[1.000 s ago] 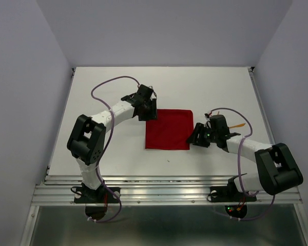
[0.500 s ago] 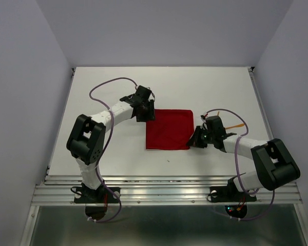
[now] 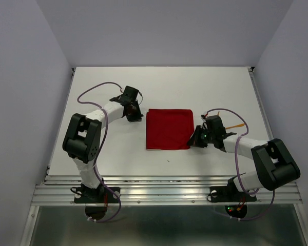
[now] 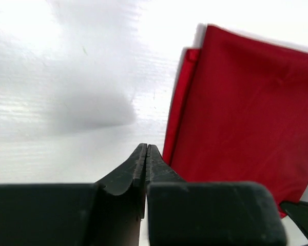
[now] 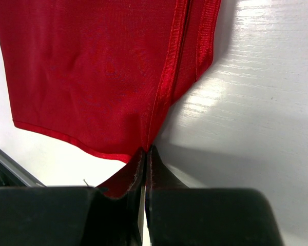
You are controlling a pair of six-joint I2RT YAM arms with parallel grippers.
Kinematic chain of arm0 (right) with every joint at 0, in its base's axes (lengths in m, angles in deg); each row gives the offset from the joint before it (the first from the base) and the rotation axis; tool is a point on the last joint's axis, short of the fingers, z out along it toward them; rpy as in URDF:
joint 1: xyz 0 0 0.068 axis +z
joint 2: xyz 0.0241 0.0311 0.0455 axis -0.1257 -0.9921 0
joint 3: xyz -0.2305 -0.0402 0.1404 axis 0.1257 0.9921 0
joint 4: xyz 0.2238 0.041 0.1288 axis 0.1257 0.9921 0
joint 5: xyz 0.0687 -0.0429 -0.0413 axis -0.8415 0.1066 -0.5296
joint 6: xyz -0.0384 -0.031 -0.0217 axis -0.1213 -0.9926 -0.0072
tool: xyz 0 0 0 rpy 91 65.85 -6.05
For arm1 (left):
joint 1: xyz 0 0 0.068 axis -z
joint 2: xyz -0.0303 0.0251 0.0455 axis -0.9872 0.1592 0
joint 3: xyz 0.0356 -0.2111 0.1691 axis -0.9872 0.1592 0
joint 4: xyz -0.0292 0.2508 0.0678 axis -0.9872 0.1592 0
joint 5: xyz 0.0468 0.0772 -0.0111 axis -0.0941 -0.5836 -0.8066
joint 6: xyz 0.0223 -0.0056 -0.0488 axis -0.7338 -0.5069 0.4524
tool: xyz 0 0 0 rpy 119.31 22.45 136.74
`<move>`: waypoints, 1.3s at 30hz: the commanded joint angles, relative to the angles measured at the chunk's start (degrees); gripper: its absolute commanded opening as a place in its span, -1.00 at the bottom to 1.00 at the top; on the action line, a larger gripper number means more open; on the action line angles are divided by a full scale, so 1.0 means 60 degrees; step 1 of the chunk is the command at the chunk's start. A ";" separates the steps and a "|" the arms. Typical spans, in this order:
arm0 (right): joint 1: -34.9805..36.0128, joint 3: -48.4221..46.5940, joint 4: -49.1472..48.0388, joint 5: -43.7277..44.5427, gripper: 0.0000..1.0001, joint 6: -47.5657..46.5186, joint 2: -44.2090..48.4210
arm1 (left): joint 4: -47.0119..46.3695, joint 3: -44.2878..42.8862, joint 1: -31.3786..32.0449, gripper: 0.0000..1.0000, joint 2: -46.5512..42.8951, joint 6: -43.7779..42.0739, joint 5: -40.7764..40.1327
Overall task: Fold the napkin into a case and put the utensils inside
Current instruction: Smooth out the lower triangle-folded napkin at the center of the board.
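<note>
My right gripper [image 5: 145, 152] is pinched tight on the right edge of the napkin [image 3: 168, 129], down by its near corner. My left gripper [image 4: 145, 149] sits clamped on nothing just off the napkin's left edge, and 2 orange utensils lie right of the napkin

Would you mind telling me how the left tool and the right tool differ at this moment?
The left tool is shut on nothing, while the right tool is shut on the napkin. The left tool sits off the napkin's left edge, apart from the cloth; the right tool is at its right edge, pinching the fabric. Both are black and closed, low over the white table.
</note>
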 commanded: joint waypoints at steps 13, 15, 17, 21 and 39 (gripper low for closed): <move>0.0053 -0.0565 -0.0031 0.0104 -0.99 -0.0323 -0.0216 | -0.0264 -0.2097 -0.0291 -0.43 0.1929 0.0312 0.0057; 0.0053 -0.0609 0.0028 0.0133 -0.99 -0.0324 -0.0216 | -0.0367 -0.2215 -0.0292 -0.42 0.2062 0.0254 0.0144; 0.0053 -0.0595 0.0028 0.0177 -0.99 -0.0338 -0.0201 | -0.0441 -0.2259 -0.0306 -0.37 0.2106 0.0239 0.0232; 0.0053 -0.0609 0.0072 0.0192 -0.99 -0.0367 -0.0259 | -0.0499 -0.2376 -0.0321 -0.32 0.2252 0.0195 0.0349; 0.0053 -0.0683 -0.0001 0.0148 -0.99 -0.0412 -0.0450 | 0.0174 -0.2918 -0.0116 -0.28 0.2765 -0.0010 -0.0558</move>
